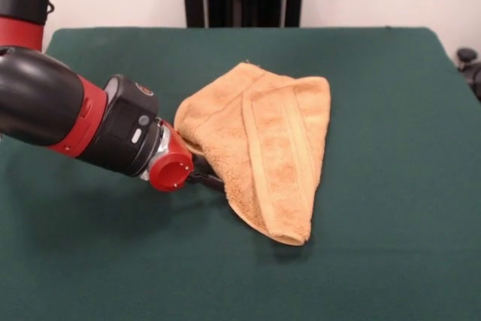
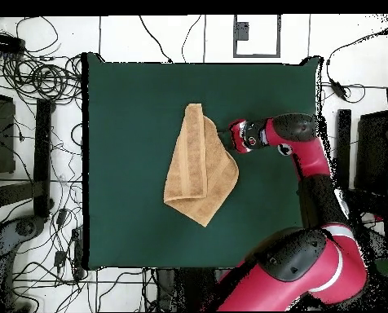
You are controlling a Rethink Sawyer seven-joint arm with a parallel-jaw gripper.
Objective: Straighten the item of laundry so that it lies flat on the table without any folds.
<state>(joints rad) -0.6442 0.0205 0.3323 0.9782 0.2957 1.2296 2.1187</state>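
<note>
Item: golden-tan terry hand towel [image 1: 259, 144], lying folded over on itself near the middle of the dark green table [image 1: 391, 261], one layer doubled across another, with the woven band stripe running down the upper layer. In the overhead view the towel [image 2: 199, 165] is forming a long, lopsided wedge, not yet flat. Item: Sawyer gripper [image 1: 209, 178], reaching in low at the towel's side edge, its dark fingers [image 1: 213, 180] touching or tucking under the cloth just beyond the red wrist cap [image 1: 171, 168]; whether they are pinching the fabric or sitting open beside it cannot be told, as the cloth and cap are hiding the tips. Overhead, the gripper [image 2: 230, 133] is meeting the towel's edge. Risks, as judged: catching both layers would drag the whole bundle unopened; a shallow hold would be slipping off the thick terry; a low sweep would bunch the cloth further.
</note>
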